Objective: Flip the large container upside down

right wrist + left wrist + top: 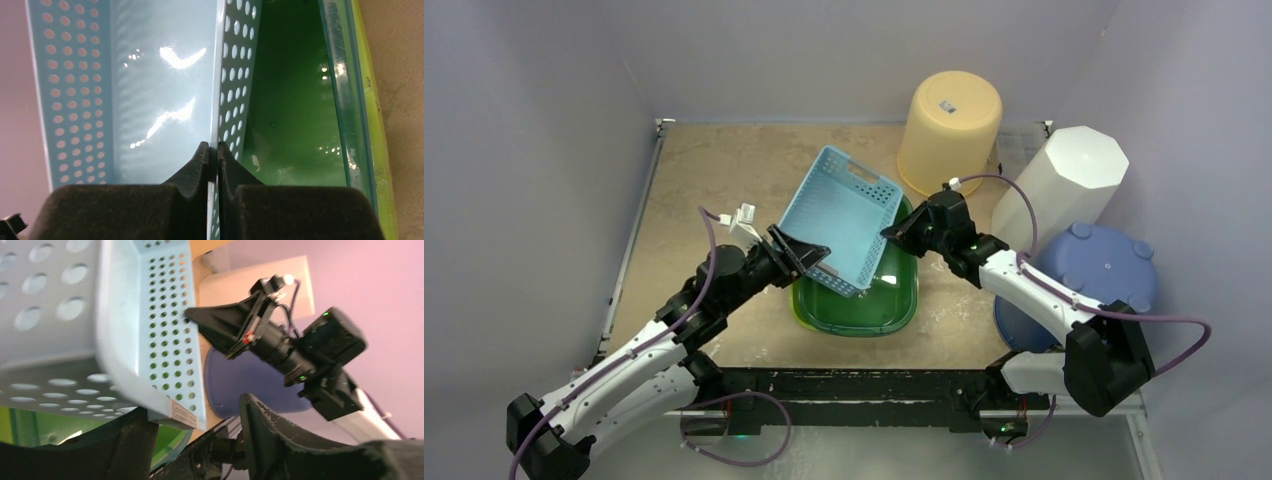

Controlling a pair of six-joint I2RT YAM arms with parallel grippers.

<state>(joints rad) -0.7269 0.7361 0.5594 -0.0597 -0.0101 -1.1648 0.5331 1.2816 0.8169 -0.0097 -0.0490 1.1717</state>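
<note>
The large container, a light blue perforated basket [844, 215], hangs tilted over a green tub [908, 300], its opening facing up. My right gripper [894, 232] is shut on the basket's right side wall; in the right wrist view the thin wall [235, 75] is pinched between the fingertips of the gripper [213, 146]. My left gripper [809, 255] is at the basket's raised near left end. In the left wrist view its jaws [192, 412] stand apart around that end [180, 412], with a gap to the right finger [260, 425].
An upturned yellow bucket [949, 130] stands at the back. A white octagonal bin [1074, 175] is at the back right. An upturned purple-blue tub [1089, 275] sits beside the right arm. Walls close in on the sandy table [714, 170] on three sides.
</note>
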